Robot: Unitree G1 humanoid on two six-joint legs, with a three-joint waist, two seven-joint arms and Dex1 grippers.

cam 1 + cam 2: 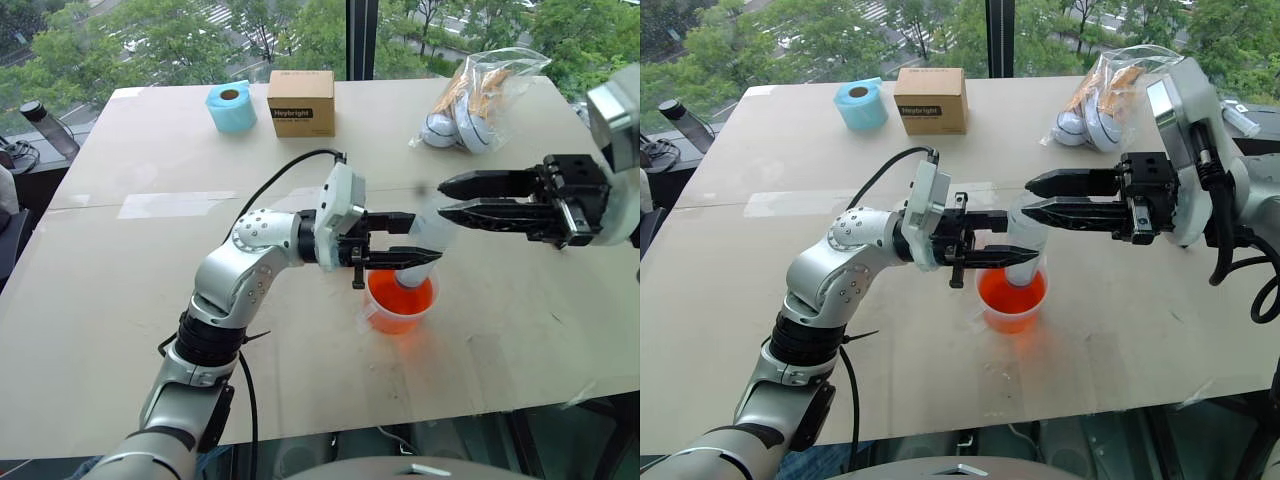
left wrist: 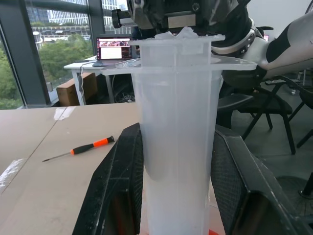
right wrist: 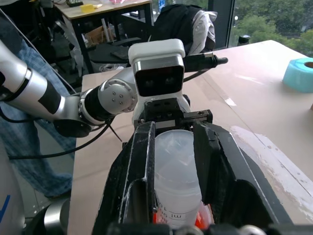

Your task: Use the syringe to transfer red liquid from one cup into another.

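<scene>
The clear syringe (image 2: 176,122) stands upright, tip down, over one cup (image 1: 372,312), a clear cup that holds red liquid (image 1: 402,298) near the table's middle. My left gripper (image 1: 420,240) reaches in level from the left and is shut on the syringe's barrel. My right gripper (image 1: 440,199) comes in from the right, a little higher. Its fingers (image 3: 142,161) are opening around the syringe's upper part, just above the flange. The syringe tip is below the left gripper. Another cup is out of view.
At the table's far side stand a blue tape roll (image 1: 232,107), a cardboard box (image 1: 301,102) and a clear bag of items (image 1: 480,100). An orange-handled screwdriver (image 2: 80,149) lies on the table. The table's front edge runs well clear of the cup.
</scene>
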